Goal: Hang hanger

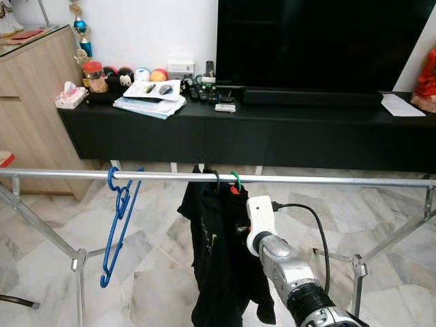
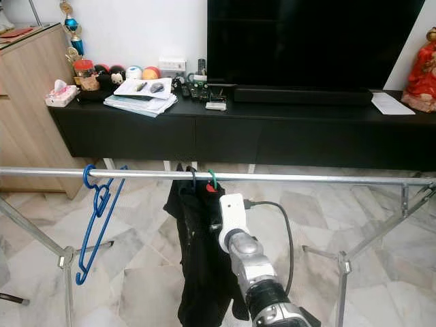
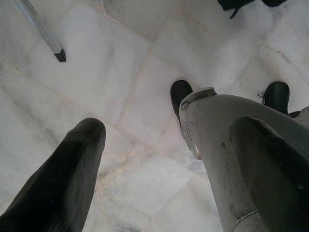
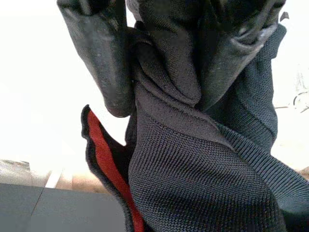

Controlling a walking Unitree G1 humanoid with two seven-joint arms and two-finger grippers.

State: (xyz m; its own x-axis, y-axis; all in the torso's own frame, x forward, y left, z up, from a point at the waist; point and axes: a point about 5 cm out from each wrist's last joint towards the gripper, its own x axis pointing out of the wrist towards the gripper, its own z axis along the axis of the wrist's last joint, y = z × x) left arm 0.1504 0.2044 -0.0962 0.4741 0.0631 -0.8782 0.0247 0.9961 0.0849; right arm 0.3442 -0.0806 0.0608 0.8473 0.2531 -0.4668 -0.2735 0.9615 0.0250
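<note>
A metal clothes rail point(image 1: 327, 180) runs across in front of me. An empty blue hanger point(image 1: 119, 225) hangs on it toward the left. Near the middle, a green hanger hook point(image 1: 236, 180) sits over the rail beside a black hook point(image 1: 216, 178), with a black garment point(image 1: 218, 266) draped below. My right arm reaches up to the garment, and its white wrist housing point(image 1: 259, 212) hides the fingers in the eye views. In the right wrist view my right gripper point(image 4: 166, 99) is shut on the black knit fabric point(image 4: 193, 183), which has a red stripe. My left gripper point(image 3: 164, 159) hangs open above the floor.
Behind the rail stands a long black TV console point(image 1: 272, 133) with a TV point(image 1: 320, 41), papers and small items on it. A wooden cabinet point(image 1: 30, 102) is at the left. The rack's slanted legs point(image 1: 388, 242) flank a marble floor. A black cable point(image 1: 317, 231) loops off my right wrist.
</note>
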